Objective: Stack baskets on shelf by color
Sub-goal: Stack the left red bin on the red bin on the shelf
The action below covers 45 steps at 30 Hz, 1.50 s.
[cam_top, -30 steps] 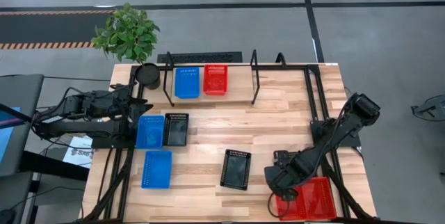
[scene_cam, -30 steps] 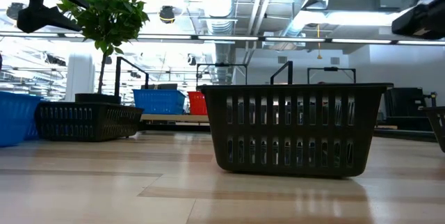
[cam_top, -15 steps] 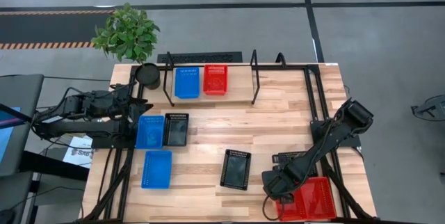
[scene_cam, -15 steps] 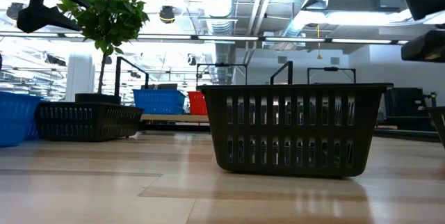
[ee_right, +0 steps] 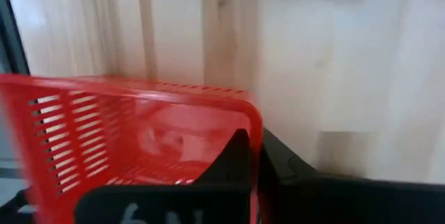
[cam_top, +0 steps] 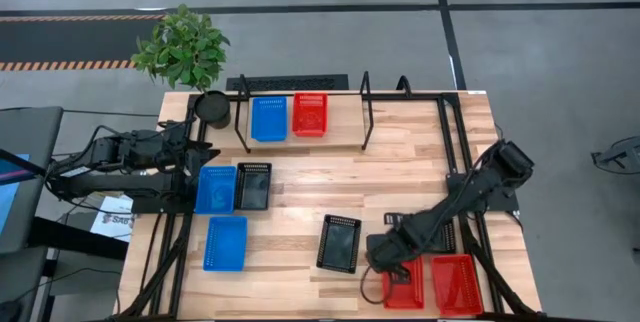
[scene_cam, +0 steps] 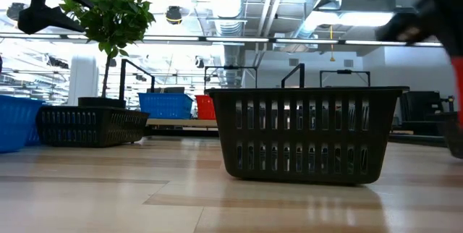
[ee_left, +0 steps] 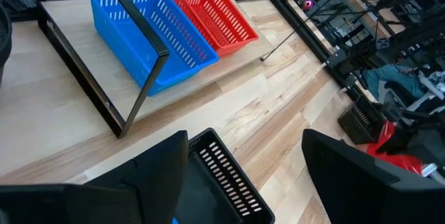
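Observation:
On the shelf [cam_top: 340, 127] at the far side sit a blue basket [cam_top: 268, 118] and a red basket [cam_top: 309, 114]. On the table lie two blue baskets [cam_top: 215, 189] [cam_top: 225, 242], three black baskets [cam_top: 252, 185] [cam_top: 339, 242] and a red basket [cam_top: 457, 284]. My right gripper [cam_top: 388, 267] is shut on another red basket [cam_top: 402, 288] just left of that one, near the front edge. My left gripper [cam_top: 205, 149] hovers open at the table's left side, above the blue and black pair. My right gripper holds the red basket by the top of one wall [ee_right: 256, 123], at its far side in the high view. One finger [ee_right: 233, 158] is inside the basket and one [ee_right: 281, 165] outside, coming straight down from above. Whether the basket is clear of the table I cannot tell.
A round black pot [cam_top: 211, 108] with a leafy plant [cam_top: 183, 44] stands at the far left corner beside the shelf. Black frame tubes [cam_top: 455, 152] run along the table's right side. Bare wood lies between the shelf and the near baskets.
My right gripper has moved toward the table's left and has shut on the red basket's wall. That basket has come away to the left from the red basket that it lay on, which stays in place.

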Each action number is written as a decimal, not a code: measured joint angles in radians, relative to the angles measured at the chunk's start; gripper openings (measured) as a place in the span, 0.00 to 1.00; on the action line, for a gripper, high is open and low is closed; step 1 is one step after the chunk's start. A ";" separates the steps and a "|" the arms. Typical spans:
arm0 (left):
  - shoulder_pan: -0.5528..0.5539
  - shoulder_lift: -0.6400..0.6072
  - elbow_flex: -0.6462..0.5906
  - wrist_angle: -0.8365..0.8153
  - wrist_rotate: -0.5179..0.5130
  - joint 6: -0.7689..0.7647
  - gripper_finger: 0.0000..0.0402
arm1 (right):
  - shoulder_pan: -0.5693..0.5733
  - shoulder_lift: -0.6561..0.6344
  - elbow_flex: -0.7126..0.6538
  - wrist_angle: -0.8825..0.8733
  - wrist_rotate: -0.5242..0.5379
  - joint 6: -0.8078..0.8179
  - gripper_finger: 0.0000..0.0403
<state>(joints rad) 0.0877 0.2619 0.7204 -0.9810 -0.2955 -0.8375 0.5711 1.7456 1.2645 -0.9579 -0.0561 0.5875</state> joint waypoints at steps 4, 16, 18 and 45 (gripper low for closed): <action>0.000 0.000 0.000 0.000 0.000 0.003 0.67 | -0.061 -0.020 0.089 -0.130 -0.024 -0.051 0.04; 0.000 0.000 0.000 0.000 0.000 0.014 0.67 | -0.389 -0.086 0.378 -0.296 0.055 -0.391 0.02; 0.000 0.000 0.000 0.000 0.000 0.014 0.67 | -0.476 -0.075 0.425 -0.282 0.058 -0.487 0.01; 0.000 0.000 0.000 0.000 -0.007 0.014 0.67 | -1.213 0.424 1.071 -0.090 -0.236 -1.092 0.03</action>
<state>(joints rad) 0.0879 0.2619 0.7204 -0.9813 -0.3027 -0.8238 -0.6417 2.1695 2.3354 -1.0481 -0.2919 -0.5043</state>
